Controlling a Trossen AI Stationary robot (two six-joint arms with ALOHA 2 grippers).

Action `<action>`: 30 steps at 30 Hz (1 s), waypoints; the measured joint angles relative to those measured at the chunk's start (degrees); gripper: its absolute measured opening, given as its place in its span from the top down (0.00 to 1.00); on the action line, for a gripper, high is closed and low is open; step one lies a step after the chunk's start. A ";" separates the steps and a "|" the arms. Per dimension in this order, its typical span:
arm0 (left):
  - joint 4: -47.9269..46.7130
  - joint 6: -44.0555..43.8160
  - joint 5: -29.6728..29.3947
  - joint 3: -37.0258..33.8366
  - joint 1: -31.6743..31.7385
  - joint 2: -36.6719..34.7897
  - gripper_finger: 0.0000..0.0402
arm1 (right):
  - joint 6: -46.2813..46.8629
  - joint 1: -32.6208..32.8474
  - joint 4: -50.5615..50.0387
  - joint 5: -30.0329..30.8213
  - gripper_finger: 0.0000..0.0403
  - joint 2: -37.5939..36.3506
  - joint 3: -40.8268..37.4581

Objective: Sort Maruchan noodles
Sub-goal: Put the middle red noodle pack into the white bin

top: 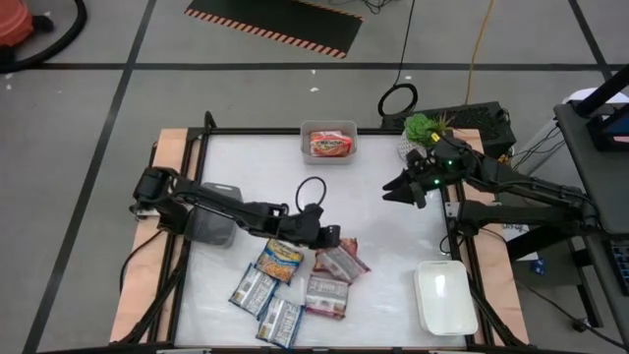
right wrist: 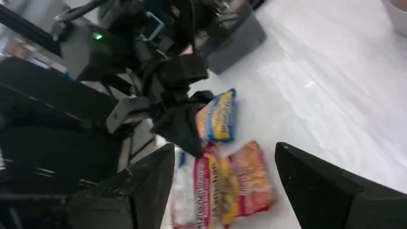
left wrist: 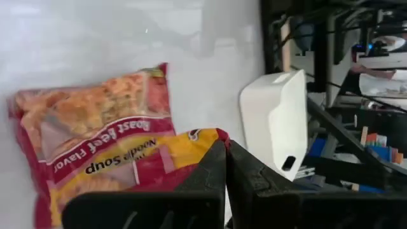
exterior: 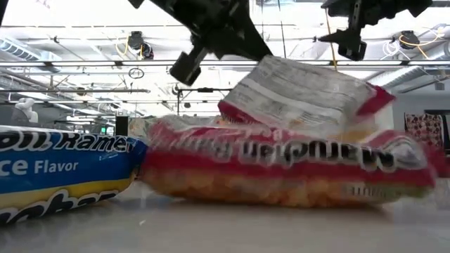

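Note:
Several Maruchan noodles packets lie near the table's front. A maroon packet [top: 341, 263] is at my left gripper [top: 332, 238], which is shut on it. It leans on a second maroon packet [top: 327, 295]. A blue-and-yellow packet [top: 280, 261] and two blue-silver ones [top: 253, 288] [top: 279, 322] lie flat to their left. An orange-red packet [top: 329, 146] lies in the grey tray [top: 307, 131] at the far edge. My right gripper [top: 393, 192] hangs open above the table's far right, holding nothing. My left gripper pinches the maroon packet by its end edge near a corner [left wrist: 203, 137], between its two shut fingers [left wrist: 245, 172]. The fingers slant down from the table's left. That end [exterior: 264, 63] is raised, and the packet tilts with its lower end resting on the maroon packet below [exterior: 281, 169].
A white tray [top: 444, 297] stands at the front right. A second grey tray [top: 211, 226] sits under my left arm. A black cable loop [top: 312, 190] sticks out from my left arm near its gripper. A blue packet [exterior: 56, 172] fills the low view's left.

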 joint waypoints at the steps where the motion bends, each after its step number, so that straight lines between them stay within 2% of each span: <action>1: -0.12 1.11 -0.01 0.00 0.35 -0.55 1.00 | 0.62 0.02 1.06 -0.09 0.35 -0.04 0.00; 7: 0.17 7.52 0.54 0.00 2.82 -4.37 1.00 | 3.86 0.02 6.89 0.43 0.35 -0.27 0.02; 11: 0.13 11.02 3.00 -0.02 4.73 -7.00 1.00 | 9.02 0.22 10.57 3.31 0.35 -0.27 0.02; 17: 0.39 15.40 3.47 0.00 7.29 -10.72 1.00 | 14.02 2.92 15.50 4.31 0.35 -0.31 0.07; 26: 0.45 21.53 8.05 -0.02 11.58 -13.30 1.00 | 18.89 11.13 16.21 13.49 0.35 -0.23 2.14; 30: 0.54 26.39 10.48 0.00 13.83 -13.36 1.00 | 17.34 14.55 10.19 19.76 0.35 -0.25 6.88</action>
